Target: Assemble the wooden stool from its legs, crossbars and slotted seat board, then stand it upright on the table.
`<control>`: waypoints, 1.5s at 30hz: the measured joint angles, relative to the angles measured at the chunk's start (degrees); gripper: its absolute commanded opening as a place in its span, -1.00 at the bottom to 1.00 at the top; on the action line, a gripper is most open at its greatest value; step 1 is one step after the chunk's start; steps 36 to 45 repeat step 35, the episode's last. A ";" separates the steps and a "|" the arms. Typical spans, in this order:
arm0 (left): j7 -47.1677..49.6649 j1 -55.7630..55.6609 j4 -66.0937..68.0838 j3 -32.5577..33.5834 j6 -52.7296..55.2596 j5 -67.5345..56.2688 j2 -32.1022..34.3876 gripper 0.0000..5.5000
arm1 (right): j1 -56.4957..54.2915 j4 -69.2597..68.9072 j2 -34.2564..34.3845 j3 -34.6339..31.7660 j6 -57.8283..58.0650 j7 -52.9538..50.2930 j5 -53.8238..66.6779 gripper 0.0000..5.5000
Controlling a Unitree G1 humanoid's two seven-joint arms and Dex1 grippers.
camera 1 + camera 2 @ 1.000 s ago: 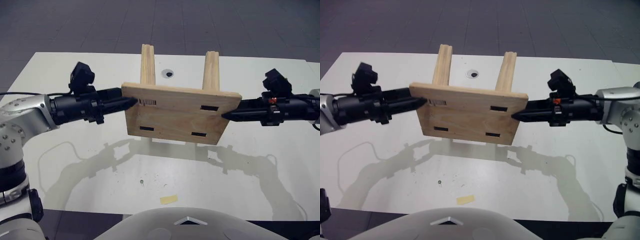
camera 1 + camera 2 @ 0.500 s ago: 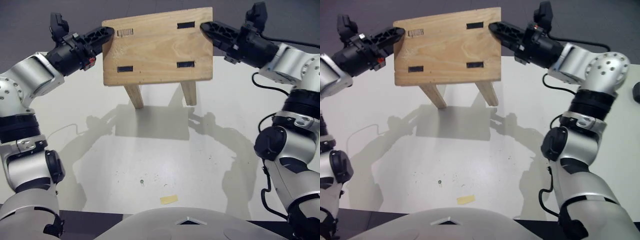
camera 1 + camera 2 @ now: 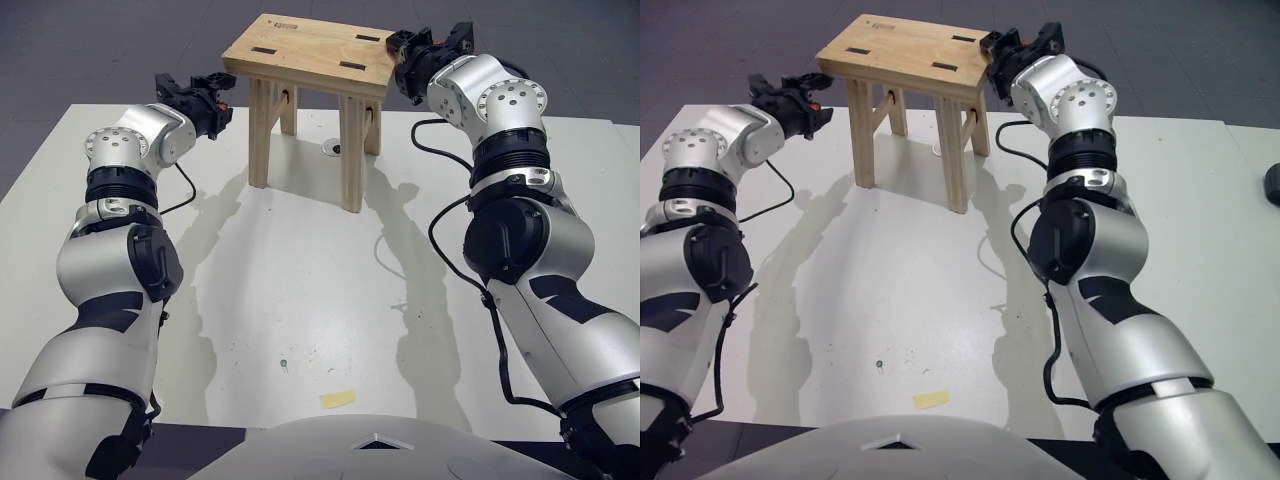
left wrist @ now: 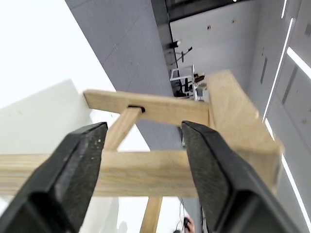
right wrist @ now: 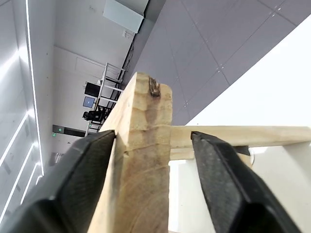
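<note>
Stool (image 3: pixel 352 140) stands upright on the desk (image 3: pixel 300 300), upper centre. The left hand (image 3: pixel 216 100) is wide beside it. The right hand (image 3: pixel 398 62) is seemingly slack astride the seat board (image 3: pixel 300 42), likely releasing.

A scrap of yellow tape (image 3: pixel 337 399) lies flat on the white desk (image 3: pixel 300 280) close to its near edge, and a small dark speck (image 3: pixel 285 363) sits just beyond it, to the left. Farther back there is a small round hole (image 3: pixel 333 149) in the top. A dark rounded object (image 3: pixel 1270 185) shows at the far right edge. Dark grey tiled floor (image 3: pixel 100 40) surrounds the desk. Behind it stand a metal rack (image 5: pixel 109 80) and bright light strips (image 4: pixel 296 58)
</note>
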 measured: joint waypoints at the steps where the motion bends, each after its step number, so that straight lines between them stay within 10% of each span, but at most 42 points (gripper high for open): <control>1: -2.24 0.13 -0.61 -0.04 0.54 1.74 0.14 0.35 | 0.24 0.25 -0.05 0.04 -0.06 1.57 -0.06 0.34; 8: -15.54 12.92 -29.62 0.16 -8.34 11.19 -1.74 0.78 | 10.65 -12.89 0.70 11.48 0.94 20.14 -7.50 0.78; 16: -5.17 30.14 -55.85 -3.03 -19.67 28.68 -9.68 0.96 | 33.20 -45.28 -0.31 32.42 -17.70 29.00 -29.30 0.96; 28: 11.13 42.10 -76.68 -12.11 -31.87 73.17 -2.74 0.96 | 47.75 -62.46 -4.70 31.22 -28.22 -3.34 -64.59 0.96; 45: 7.33 45.21 -75.00 -9.07 -30.15 65.23 -9.31 0.96 | 48.82 -59.30 -4.65 29.70 -32.08 -10.05 -69.08 0.96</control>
